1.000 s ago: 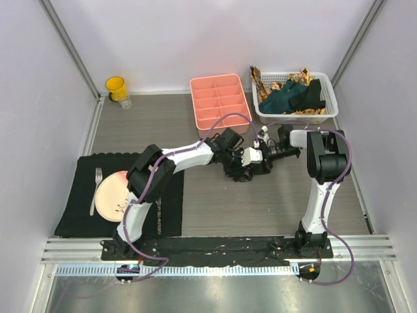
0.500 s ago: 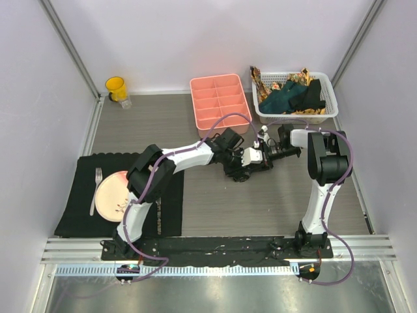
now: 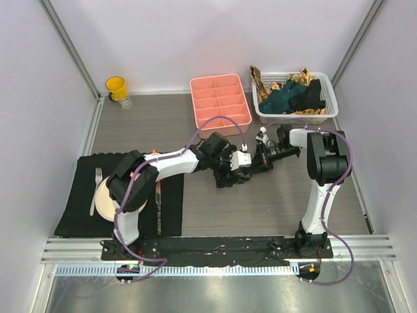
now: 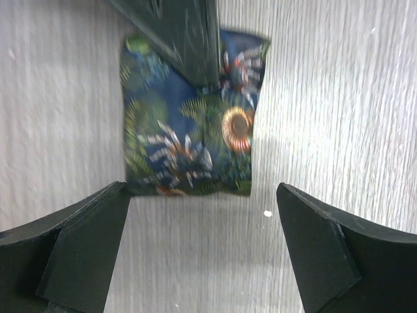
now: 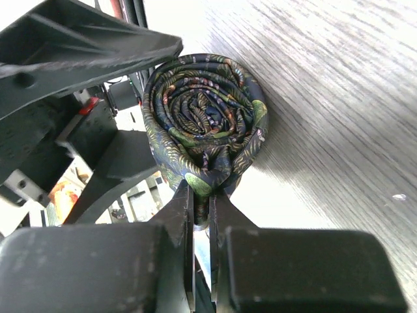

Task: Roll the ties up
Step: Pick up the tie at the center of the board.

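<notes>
A dark tie with a multicoloured leaf pattern, wound into a tight roll (image 5: 205, 107), lies on the table at mid-table. My right gripper (image 5: 202, 195) is shut on the roll's outer edge, pinching a fold of fabric. In the left wrist view the roll (image 4: 192, 124) shows side-on, one right finger across its top. My left gripper (image 4: 201, 190) stands wide open just short of the roll, touching nothing. From above, the left gripper (image 3: 238, 173) and the right gripper (image 3: 257, 162) meet there and mostly hide the roll. More ties (image 3: 293, 96), teal, black and gold-brown, are heaped in the basket.
The white basket (image 3: 329, 107) stands at the back right, with a pink divided tray (image 3: 220, 103) to its left. A yellow cup (image 3: 116, 87) is at the back left. A black placemat (image 3: 78, 215) at the front left holds a pink plate (image 3: 104, 199) and a fork (image 3: 96, 189).
My left gripper has opened and drawn back to the left off the roll. My right gripper has closed onto the roll's outer edge.
</notes>
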`<action>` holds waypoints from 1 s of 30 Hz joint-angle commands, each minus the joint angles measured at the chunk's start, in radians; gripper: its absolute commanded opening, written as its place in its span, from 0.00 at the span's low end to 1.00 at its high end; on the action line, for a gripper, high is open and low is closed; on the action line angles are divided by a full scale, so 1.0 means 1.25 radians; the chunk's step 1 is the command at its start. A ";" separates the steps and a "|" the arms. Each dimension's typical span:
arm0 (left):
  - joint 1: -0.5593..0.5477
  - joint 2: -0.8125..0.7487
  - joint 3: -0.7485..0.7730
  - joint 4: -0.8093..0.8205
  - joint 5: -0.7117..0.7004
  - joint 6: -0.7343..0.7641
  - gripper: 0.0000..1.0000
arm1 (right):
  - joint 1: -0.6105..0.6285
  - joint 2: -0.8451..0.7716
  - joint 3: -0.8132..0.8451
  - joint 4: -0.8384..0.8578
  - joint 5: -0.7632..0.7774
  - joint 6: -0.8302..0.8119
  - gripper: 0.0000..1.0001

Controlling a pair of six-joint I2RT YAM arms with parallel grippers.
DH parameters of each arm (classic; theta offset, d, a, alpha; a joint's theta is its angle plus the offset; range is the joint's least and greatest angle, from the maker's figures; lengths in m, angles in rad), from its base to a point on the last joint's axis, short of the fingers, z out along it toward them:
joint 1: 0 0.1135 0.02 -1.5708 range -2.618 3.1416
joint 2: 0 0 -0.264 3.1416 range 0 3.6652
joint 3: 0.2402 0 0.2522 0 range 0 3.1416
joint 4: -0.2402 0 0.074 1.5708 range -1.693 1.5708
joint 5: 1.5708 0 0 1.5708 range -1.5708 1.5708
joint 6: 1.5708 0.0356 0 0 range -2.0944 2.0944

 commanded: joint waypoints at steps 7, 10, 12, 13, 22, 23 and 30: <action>-0.012 0.081 0.093 0.037 0.075 0.009 1.00 | 0.046 -0.078 0.023 -0.019 -0.036 -0.011 0.01; -0.023 0.102 0.105 0.036 0.070 -0.010 1.00 | 0.050 -0.091 0.039 -0.019 -0.054 0.008 0.01; -0.026 0.117 0.113 0.032 0.059 -0.019 1.00 | 0.051 -0.103 0.051 -0.022 -0.067 0.018 0.01; -0.028 0.119 0.116 0.030 0.053 -0.025 1.00 | 0.052 -0.105 0.055 -0.024 -0.069 0.021 0.01; -0.026 0.079 0.128 -0.049 0.086 -0.002 0.28 | 0.056 -0.104 0.118 -0.093 -0.026 -0.017 0.01; -0.026 0.072 0.125 -0.049 0.082 -0.008 0.19 | 0.056 -0.104 0.123 -0.100 -0.017 -0.026 0.01; -0.012 -0.010 0.139 -0.077 0.015 -0.079 1.00 | 0.051 -0.077 0.250 -0.267 0.095 -0.134 0.01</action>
